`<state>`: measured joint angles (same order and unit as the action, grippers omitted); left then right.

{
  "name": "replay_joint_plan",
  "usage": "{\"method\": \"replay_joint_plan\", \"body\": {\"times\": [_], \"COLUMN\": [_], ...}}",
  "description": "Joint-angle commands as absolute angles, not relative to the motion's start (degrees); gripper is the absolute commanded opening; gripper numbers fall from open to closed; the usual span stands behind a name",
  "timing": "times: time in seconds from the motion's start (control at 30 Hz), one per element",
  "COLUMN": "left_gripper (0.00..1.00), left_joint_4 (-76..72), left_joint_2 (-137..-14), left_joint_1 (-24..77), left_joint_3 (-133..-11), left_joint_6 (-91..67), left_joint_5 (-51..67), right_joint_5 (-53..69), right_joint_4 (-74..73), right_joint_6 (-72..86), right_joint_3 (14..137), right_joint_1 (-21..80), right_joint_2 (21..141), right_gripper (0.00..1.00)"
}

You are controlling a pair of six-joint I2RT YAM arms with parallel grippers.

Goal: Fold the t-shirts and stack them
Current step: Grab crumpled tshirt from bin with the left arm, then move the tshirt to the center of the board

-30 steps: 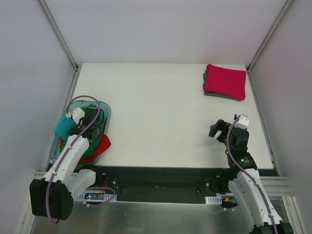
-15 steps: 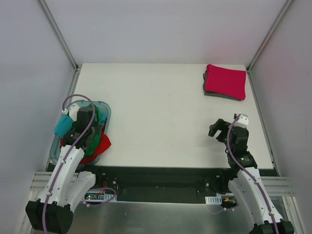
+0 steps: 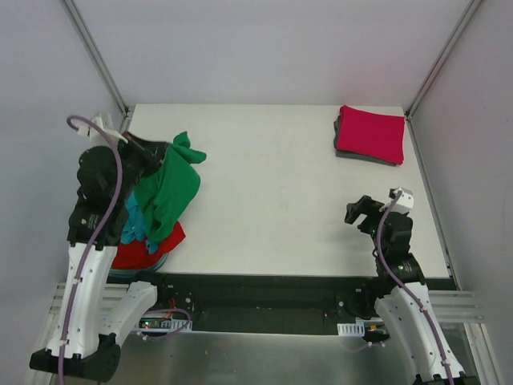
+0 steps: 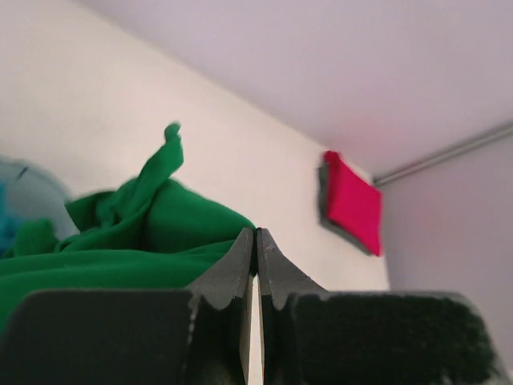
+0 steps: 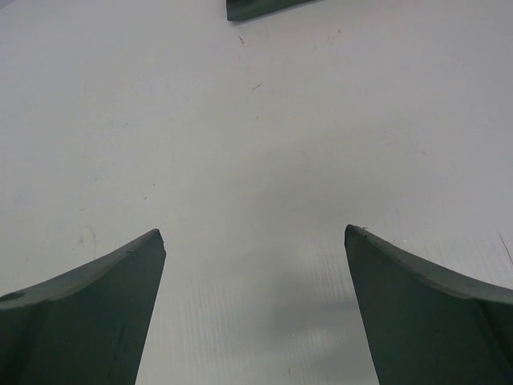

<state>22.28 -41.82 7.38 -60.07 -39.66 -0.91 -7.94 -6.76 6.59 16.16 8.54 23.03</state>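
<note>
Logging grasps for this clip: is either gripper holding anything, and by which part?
The left gripper pinches a bunched fold of the green t-shirt; which part of the shirt cannot be told. The right gripper is open, holding nothing.

White table (image 3: 272, 184) carries a folded dark grey t-shirt (image 3: 362, 158) under a folded red cloth far right, a pale-blue tub (image 4: 24, 183) near left.

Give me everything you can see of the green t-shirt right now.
The green t-shirt is plain bright green, soft-looking cloth, crumpled and unfolded. It hangs pinched in the shut left gripper at the left edge of the table, with one corner sticking out over the tabletop. Its lower end overlaps the teal t-shirt and the red t-shirt; whether it touches them cannot be told.
</note>
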Motion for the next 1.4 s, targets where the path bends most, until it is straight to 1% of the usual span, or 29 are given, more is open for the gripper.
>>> {"method": "replay_joint_plan", "body": {"times": [0.0,0.07,0.1,0.23,0.33,0.43,0.5,0.53,0.57,0.6,0.7,0.77,0.83,0.97,1.07,1.2,1.27,1.37], "left_gripper": [0.0,0.0,0.0,0.0,0.0,0.0,0.02,0.15,0.48,0.98,0.99,0.99,0.99,0.99,0.99,0.99,0.99,0.99], "left_joint_4": [8.61,8.35,8.35,8.61,8.61,8.61,8.7,9.05,9.92,10.98,15.72,17.4,17.58,17.67,17.4,16.09,14.68,13.19], "left_joint_2": [-51.91,-58.59,-61.23,-69.59,-72.42,-72.95,-73.47,-74.09,-74.53,-74.79,-74.53,-73.39,-71.82,-70.75,-71.19,-71.54,-71.11,-70.49], "left_joint_1": [6.94,7.99,9.3,17.03,20.73,22.76,23.55,23.73,23.73,23.73,23.64,23.73,23.73,23.73,23.82,24.69,25.05,25.05], "left_joint_3": [-78.35,-88.54,-91.46,-98.52,-97.22,-90.64,-84.49,-81.77,-79.3,-77.45,-74.54,-72.43,-68.84,-61.19,-57.14,-52.75,-50.2,-47.38], "left_joint_6": [-37.18,-38.4,-38.67,-36.65,-35.25,-33.32,-32.96,-32.52,-32.35,-31.82,-30.77,-30.32,-30.32,-30.58,-32.08,-32.79,-33.13,-32.96], "left_joint_5": [16.66,25.35,27.58,27.6,24.28,18.21,17.4,17.32,16.36,14.0,6.26,3.97,3.69,5.79,7.73,8.61,8.26,8.7], "right_joint_5": [-9.05,-9.14,-9.31,-9.84,-10.72,-10.72,-10.81,-10.98,-11.07,-11.07,-8.54,-4.59,-0.63,11.83,19.06,15.21,14.77,8.02], "right_joint_4": [-5.63,-5.63,-5.71,-5.71,-6.24,-6.68,-6.59,-6.59,-6.59,-6.5,-6.07,-5.28,-4.58,-2.21,-1.49,-2.02,-2.46,-3.52], "right_joint_6": [7.29,7.21,7.21,6.95,6.68,6.68,6.68,6.68,6.68,6.77,6.24,5.72,4.84,3.87,3.17,4.82,5.54,7.99], "right_joint_3": [17.31,17.31,17.31,17.23,17.31,17.32,17.14,17.23,17.23,17.31,17.66,18.28,18.89,20.12,22.49,26.45,27.42,28.12], "right_joint_1": [8.44,8.44,8.35,8.44,8.35,8.35,8.44,8.35,8.35,8.35,8.35,8.35,8.52,8.96,13.78,24.76,28.72,33.82], "right_joint_2": [22.59,22.59,22.59,22.5,22.24,21.71,21.53,21.71,21.97,22.41,24.43,26.36,28.9,36.1,44.0,53.59,57.72,61.51], "right_gripper": [0.96,0.96,0.96,0.96,0.96,0.96,0.96,0.96,0.96,0.96,0.96,0.96,0.96,0.96,0.96,0.96,0.99,0.99]}}
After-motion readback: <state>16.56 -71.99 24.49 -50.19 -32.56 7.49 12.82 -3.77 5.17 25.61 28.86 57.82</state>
